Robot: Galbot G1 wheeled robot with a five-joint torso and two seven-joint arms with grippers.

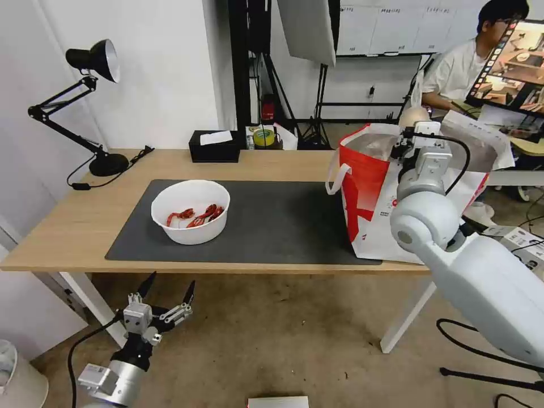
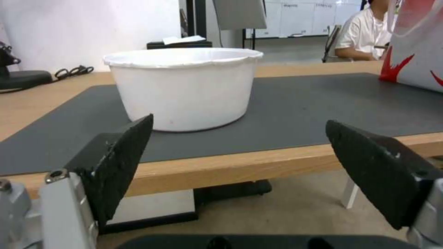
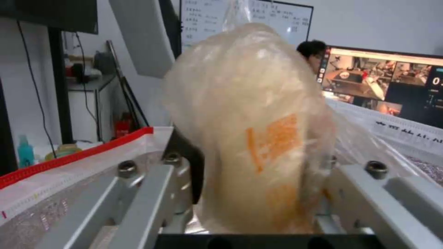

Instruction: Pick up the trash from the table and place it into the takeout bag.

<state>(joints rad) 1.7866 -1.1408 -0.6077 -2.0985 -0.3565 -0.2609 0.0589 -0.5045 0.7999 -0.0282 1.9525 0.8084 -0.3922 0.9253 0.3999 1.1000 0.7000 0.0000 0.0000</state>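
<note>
Two arms divide the scene, and the relation that matters is vertical: the right claw (image 1: 409, 136) hangs above the open mouth of the bag (image 1: 368, 187), so what it carries lies straight over the foil-lined hollow. The tabletop (image 1: 73, 226) runs wide across the head view, its dark mat (image 1: 272, 221) carrying the bag at the robot's right end and the bowl (image 1: 191, 211) toward the left, the two well apart. The bag stands upright with a white strap handle (image 1: 335, 173) drooping on the side facing the bowl. In the right wrist view the claw's jaws are opening around the tan ball (image 3: 258, 138) in its clear plastic wrap, the ball's long axis running upright between them, with the bag's red rim (image 3: 69, 157) just below and beside it. Judging from that, letting go should drop the ball inside; the risk is the loose plastic catching on the rim or on a pad.

The bowl, with red crayfish shells (image 1: 195, 216) in it, sits upright on the mat near the front edge. The left claw (image 1: 165, 294) hangs just above tabletop level, in front of that edge, with its jaws spread wide and nothing between them. In its wrist view the bowl (image 2: 184, 88) lies straight ahead and slightly above, between the two black pads (image 2: 117, 162). The left arm is by far the nearer to the bowl; it would have to move over the edge before reaching it
</note>
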